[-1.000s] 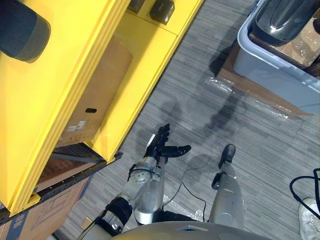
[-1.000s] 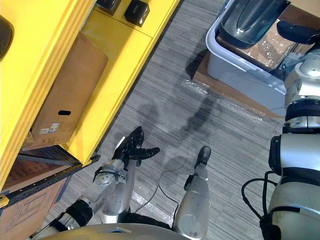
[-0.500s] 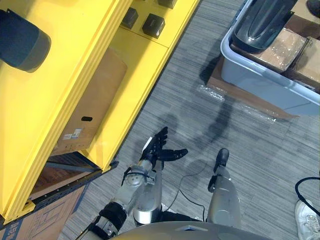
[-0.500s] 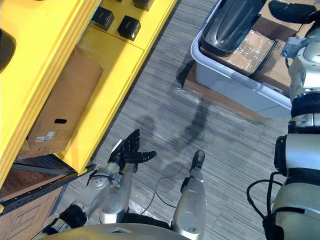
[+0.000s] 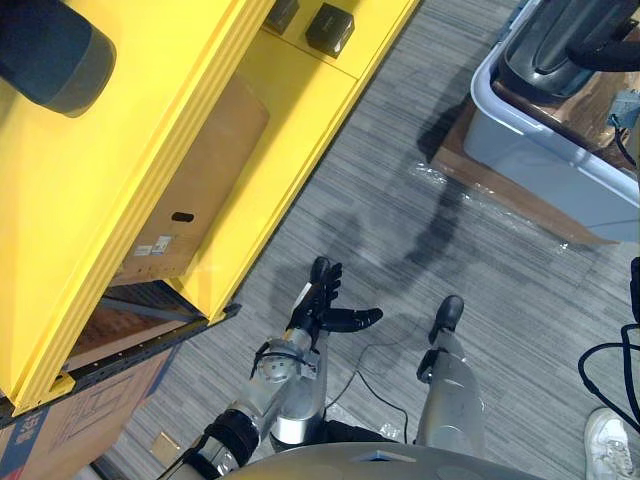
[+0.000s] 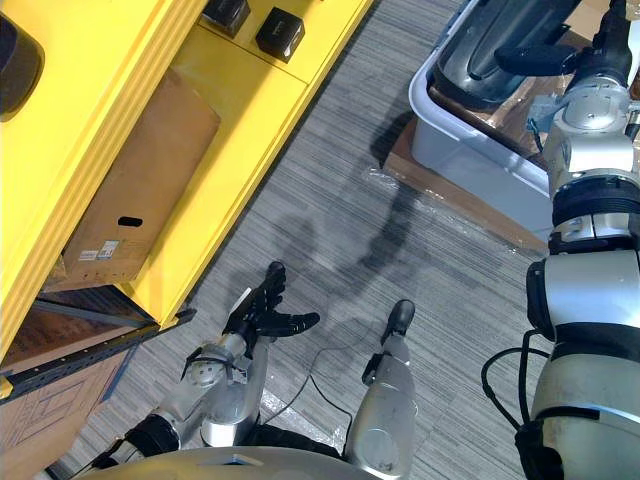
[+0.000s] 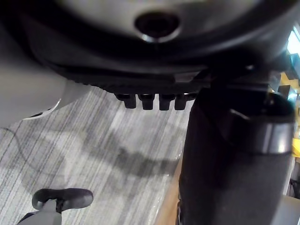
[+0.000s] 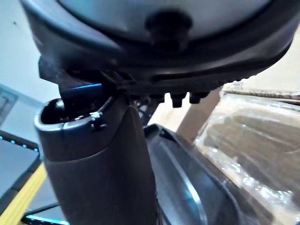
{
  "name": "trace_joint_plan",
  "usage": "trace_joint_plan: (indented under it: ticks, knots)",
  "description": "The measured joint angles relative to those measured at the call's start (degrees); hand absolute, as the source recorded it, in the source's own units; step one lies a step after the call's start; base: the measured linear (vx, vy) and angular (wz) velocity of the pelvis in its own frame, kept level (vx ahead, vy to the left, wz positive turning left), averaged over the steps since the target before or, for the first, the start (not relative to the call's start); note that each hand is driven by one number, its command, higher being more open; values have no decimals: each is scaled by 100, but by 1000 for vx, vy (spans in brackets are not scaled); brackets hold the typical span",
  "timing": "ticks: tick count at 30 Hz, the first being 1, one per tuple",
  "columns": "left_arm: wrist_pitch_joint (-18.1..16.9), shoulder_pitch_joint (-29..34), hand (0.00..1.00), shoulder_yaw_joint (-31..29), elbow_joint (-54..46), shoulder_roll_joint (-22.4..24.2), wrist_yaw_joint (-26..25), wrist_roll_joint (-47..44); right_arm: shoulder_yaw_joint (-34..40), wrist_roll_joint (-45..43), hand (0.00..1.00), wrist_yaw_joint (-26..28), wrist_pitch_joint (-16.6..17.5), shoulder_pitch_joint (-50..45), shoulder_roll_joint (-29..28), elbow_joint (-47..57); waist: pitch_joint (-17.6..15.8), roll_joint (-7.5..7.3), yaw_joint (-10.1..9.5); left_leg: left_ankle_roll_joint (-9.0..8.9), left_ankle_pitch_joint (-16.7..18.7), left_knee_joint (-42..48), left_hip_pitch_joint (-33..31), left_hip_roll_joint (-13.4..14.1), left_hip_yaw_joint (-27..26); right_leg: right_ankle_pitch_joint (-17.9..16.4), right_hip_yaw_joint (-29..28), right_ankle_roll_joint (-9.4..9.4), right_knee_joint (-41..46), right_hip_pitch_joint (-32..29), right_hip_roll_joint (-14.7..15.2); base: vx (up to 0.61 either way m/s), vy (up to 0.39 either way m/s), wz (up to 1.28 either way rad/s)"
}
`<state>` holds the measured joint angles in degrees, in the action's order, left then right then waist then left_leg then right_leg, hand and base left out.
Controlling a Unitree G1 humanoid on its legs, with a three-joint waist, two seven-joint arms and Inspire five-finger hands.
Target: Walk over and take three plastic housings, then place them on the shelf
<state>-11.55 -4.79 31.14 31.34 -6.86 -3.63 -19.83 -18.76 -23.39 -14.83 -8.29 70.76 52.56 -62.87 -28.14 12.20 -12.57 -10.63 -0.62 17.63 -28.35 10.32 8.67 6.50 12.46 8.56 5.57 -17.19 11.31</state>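
Left hand (image 5: 318,305) hangs low over the striped grey floor (image 5: 400,230), fingers straight and spread, empty, with the yellow metal shelf (image 5: 110,190) to its left. Right hand (image 6: 535,58) stretches flat, fingers straight and holding nothing, over the glossy, dark, rounded plastic housing (image 6: 488,30) lying in a pale grey bin (image 6: 450,140).

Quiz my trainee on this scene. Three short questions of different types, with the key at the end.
1. Which hand hovers over the plastic housing in the grey bin?
2. True or false: the left hand is open and empty.
3. The cardboard box lies: A) in the bin; B) in the yellow shelf; C) in the left hand.
Key: 1 the right hand; 2 true; 3 B.
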Motion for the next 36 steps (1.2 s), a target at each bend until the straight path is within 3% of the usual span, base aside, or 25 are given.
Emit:
trace_joint_plan:
  ticks: [13,14,25,29,36]
  knots:
    - [-105,-128,100,128,118,90,-169,-8,198,306,100,-457,-991,-29,-2,-446,10,15,-145,36,-16,32,-120,-78,58,-127,35,36,254,-185,95,6,1,2]
    - [-106,-157,100,129,161,107,-180,-8,239,369,0,-463,-1038,-29,-3,-441,10,15,-148,42,-14,32,-120,-85,61,-137,40,35,263,-185,102,7,1,4]
    - [-104,-170,100,106,203,144,-255,-29,702,471,0,-1003,-1569,-28,177,-466,10,15,-105,23,-19,32,-119,-127,99,-201,96,48,339,-185,147,28,0,3]
    - [-81,-145,100,-5,184,149,-262,-38,926,34,0,-1206,-1903,-75,175,-679,10,15,-78,24,30,143,-115,-118,81,-200,74,48,339,-142,138,8,4,-2]
    - [-24,99,100,-361,-23,88,-391,-259,1147,-176,0,-1420,-1756,-272,165,-526,2,2,88,51,168,346,-45,-71,40,-195,20,53,322,-16,94,-6,4,-5]
